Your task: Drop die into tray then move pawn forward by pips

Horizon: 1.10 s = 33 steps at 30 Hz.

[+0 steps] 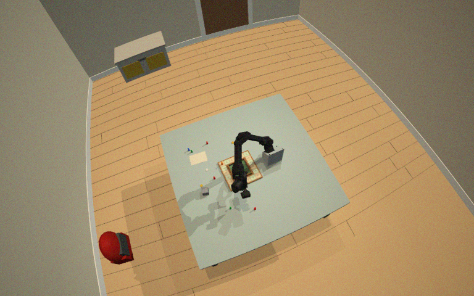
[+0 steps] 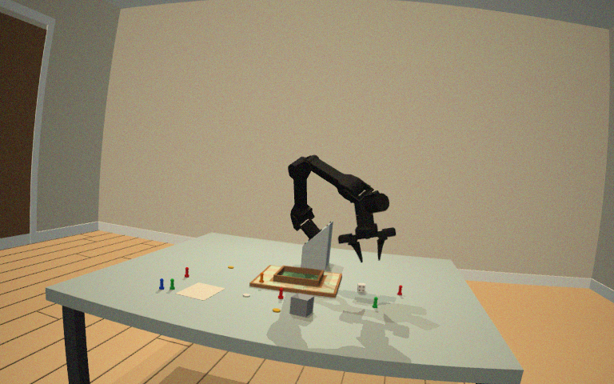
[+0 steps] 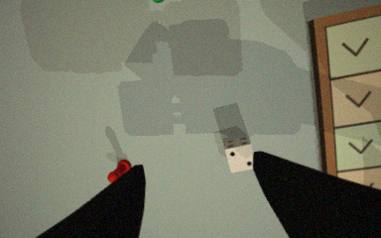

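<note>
The white die (image 2: 360, 287) (image 3: 240, 159) lies on the table beside the board; its lit face shows two pips in the wrist view. The arm hides it in the top view. My gripper (image 2: 370, 261) (image 3: 199, 166) is open and empty, above the table and pointing down, with the die near the right finger's tip in the wrist view. The board (image 1: 256, 171) (image 2: 294, 290) (image 3: 319, 74) carries the dice tray (image 2: 296, 279), with no die visible in it. An orange pawn (image 1: 221, 163) (image 2: 261, 278) stands on the board's left side in the exterior view.
A red pawn (image 1: 254, 208) (image 2: 400, 290) (image 3: 119, 171) and a green pawn (image 1: 230, 208) (image 2: 375, 302) stand near the die. Another red pawn (image 2: 281, 293) and a grey block (image 1: 205, 191) (image 2: 301, 305) are before the board. A grey panel (image 1: 274, 156) (image 2: 316, 249) stands by the arm's base.
</note>
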Motion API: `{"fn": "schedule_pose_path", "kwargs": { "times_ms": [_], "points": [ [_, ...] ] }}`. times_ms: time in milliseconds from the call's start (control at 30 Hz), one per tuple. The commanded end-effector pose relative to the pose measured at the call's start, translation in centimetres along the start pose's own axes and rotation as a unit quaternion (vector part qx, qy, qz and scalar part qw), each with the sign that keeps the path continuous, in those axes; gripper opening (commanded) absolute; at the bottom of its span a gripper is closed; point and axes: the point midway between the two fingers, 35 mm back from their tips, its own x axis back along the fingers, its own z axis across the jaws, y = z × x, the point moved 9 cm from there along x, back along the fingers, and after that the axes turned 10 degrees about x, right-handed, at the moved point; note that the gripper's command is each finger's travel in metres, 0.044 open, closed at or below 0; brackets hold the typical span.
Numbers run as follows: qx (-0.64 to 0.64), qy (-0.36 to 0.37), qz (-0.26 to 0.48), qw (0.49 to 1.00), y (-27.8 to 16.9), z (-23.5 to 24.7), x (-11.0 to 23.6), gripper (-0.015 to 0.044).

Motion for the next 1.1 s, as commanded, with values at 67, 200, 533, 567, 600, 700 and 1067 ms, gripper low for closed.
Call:
{"fn": "schedule_pose_path", "kwargs": {
  "times_ms": [67, 200, 533, 567, 600, 700, 1067],
  "points": [
    [0.109, -0.111, 0.074, 0.985, -3.1, -0.2, -5.5, 0.0275],
    [0.109, -0.111, 0.074, 0.985, -3.1, -0.2, -5.5, 0.0275],
    [0.109, -0.112, 0.074, 0.985, -3.6, -0.7, -6.9, 0.0275],
    [0.109, -0.112, 0.074, 0.985, -3.6, -0.7, -7.0, 0.0275],
    [0.109, -0.112, 0.074, 0.985, -3.6, -0.7, -7.0, 0.0275],
    [0.109, -0.112, 0.074, 0.985, -3.7, -0.8, -7.5, 0.0275],
    [0.109, -0.112, 0.074, 0.985, -3.9, -1.2, -9.2, 0.0275]
  ]
}}
